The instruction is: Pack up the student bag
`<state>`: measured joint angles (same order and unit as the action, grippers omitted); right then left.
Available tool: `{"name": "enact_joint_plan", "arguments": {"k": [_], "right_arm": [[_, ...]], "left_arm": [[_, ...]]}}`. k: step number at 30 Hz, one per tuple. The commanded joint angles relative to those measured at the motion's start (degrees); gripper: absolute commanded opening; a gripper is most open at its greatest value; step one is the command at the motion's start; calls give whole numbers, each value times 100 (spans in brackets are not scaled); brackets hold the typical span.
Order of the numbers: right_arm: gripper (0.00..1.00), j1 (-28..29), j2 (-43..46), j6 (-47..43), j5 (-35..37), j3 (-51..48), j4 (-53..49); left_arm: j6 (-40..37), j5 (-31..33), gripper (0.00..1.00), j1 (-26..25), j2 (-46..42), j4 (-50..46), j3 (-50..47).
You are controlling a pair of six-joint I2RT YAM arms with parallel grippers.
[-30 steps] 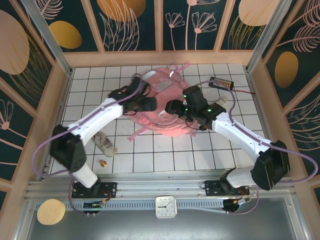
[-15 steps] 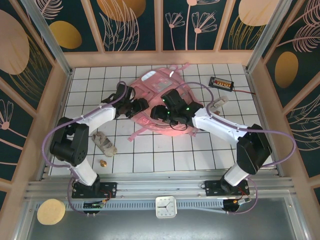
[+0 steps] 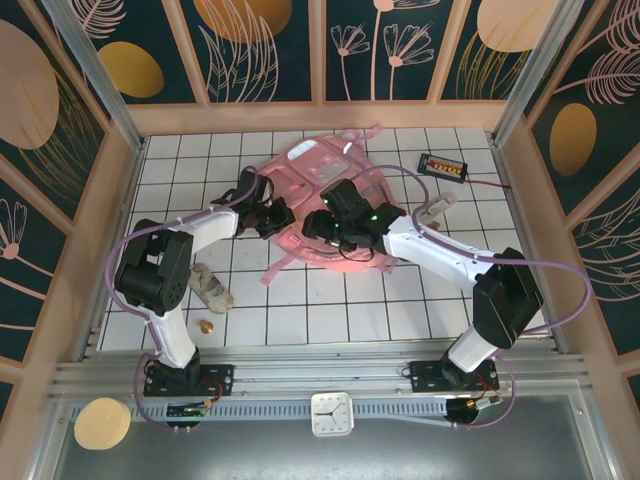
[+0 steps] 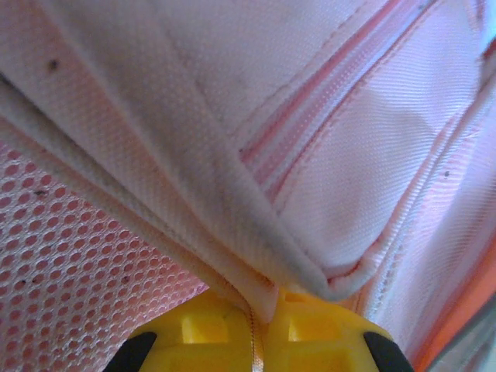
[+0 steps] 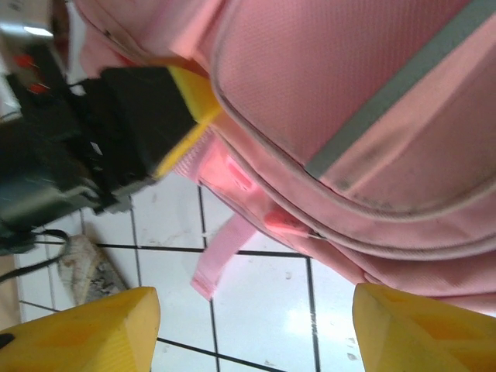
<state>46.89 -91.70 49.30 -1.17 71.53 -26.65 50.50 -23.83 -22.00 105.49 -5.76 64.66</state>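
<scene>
Item: large pale pink fabric backpack point(image 3: 318, 172), lying mid-way on white tiled worktop point(image 3: 330, 320). Left pincer point(image 4: 260, 332) clamped on its seam fold. Right pincer point(image 5: 252, 329) wide, empty, over its lower edge. Risk: the thin fabric pinch may slip under pull.

White tiled table point(image 3: 330, 320) bears student bag point(image 3: 318, 168), crumpled grey bundle point(image 3: 210, 288), black gadget point(image 3: 444, 166), small gold piece point(image 3: 207, 326)

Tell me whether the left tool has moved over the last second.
Yes. Against the tiled table, the left tool has moved down, and it has shut on the edge of the student bag.
</scene>
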Motion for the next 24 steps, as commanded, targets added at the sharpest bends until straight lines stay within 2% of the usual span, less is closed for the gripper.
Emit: {"name": "enact_joint_plan", "arguments": {"k": [1,5,8,12,21,24], "right_arm": [[67,181,-133,221,512,276,-564],[66,331,-250,355,722,618,-804],[59,439,-366,561,917,812,-1038],[58,538,-492,843,1189,949,-1406],[58,507,-936,782,1916,1558,-2306],[56,436,-941,705,2032,1476,-2388]], "left_arm": [[453,-701,0,-63,-265,576,185],[1474,-1018,0,-59,-691,1412,-30],[2048,-1011,0,-60,-1017,1793,-144],[2678,-947,0,-68,-1268,2136,-270],[2939,-979,0,-94,-1510,2320,-423],[2930,-992,0,-94,-1536,2331,-461]]}}
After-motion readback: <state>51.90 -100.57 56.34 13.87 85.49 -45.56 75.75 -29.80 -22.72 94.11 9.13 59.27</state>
